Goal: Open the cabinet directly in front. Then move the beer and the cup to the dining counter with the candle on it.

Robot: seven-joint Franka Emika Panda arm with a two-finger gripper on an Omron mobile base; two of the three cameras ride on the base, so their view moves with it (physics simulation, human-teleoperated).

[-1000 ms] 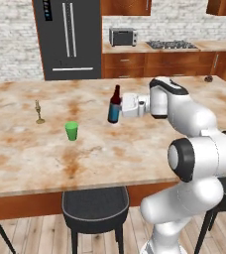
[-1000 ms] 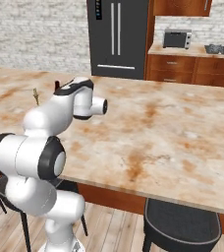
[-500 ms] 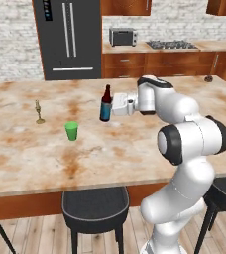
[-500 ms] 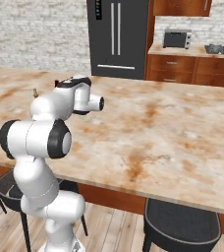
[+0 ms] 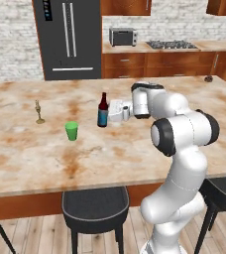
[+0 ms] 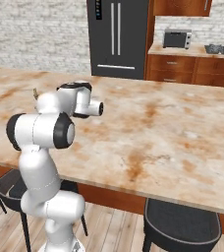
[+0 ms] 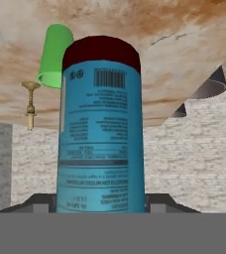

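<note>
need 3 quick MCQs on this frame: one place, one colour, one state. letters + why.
1. The candle stands where?
A) dining counter
B) stove
C) stool

2. The cup is what colour?
A) red
B) green
C) white

3. The beer is:
A) lying flat
B) upright between the jaws of the tool
C) on the floor

Answers:
1 A, it stands on the marble dining counter, left of the cup.
2 B, bright green in both the left base view and the hand view.
3 B, it is held upright above the counter with the tool around its label.
</note>
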